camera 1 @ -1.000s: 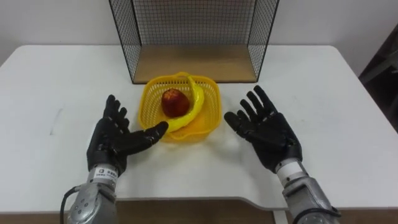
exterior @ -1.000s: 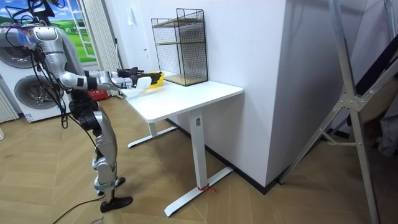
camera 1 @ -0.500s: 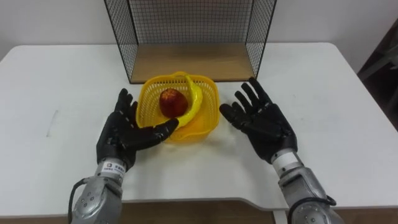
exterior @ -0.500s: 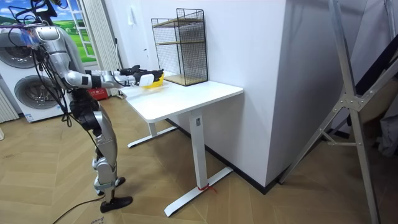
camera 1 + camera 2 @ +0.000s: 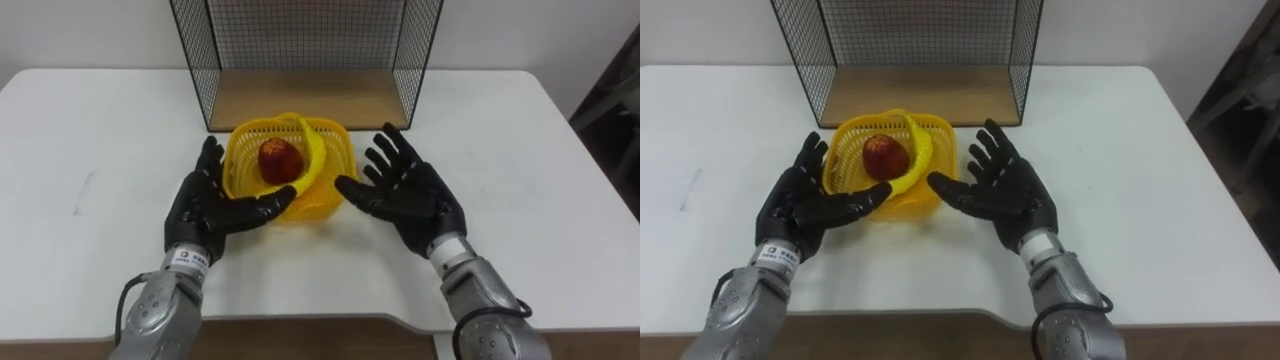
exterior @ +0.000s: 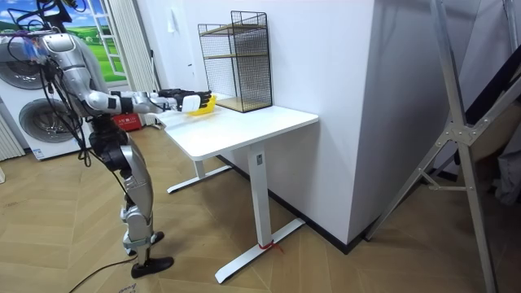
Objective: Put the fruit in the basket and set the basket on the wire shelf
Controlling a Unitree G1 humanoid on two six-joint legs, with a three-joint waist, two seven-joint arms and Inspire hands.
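A yellow plastic basket sits on the white table just in front of the wire shelf. Inside it lie a red apple and a yellow banana. My left hand is open at the basket's left side, its thumb over the front rim. My right hand is open at the basket's right side, thumb near the rim. The basket rests on the table.
The wire shelf has a wooden bottom board and black mesh walls, open toward me. In the room view I stand at the table's end, both arms stretched over it, washing machines behind me.
Both hands have moved inward and forward from either side until they are close to the basket. The basket, apple and banana stay where they were.
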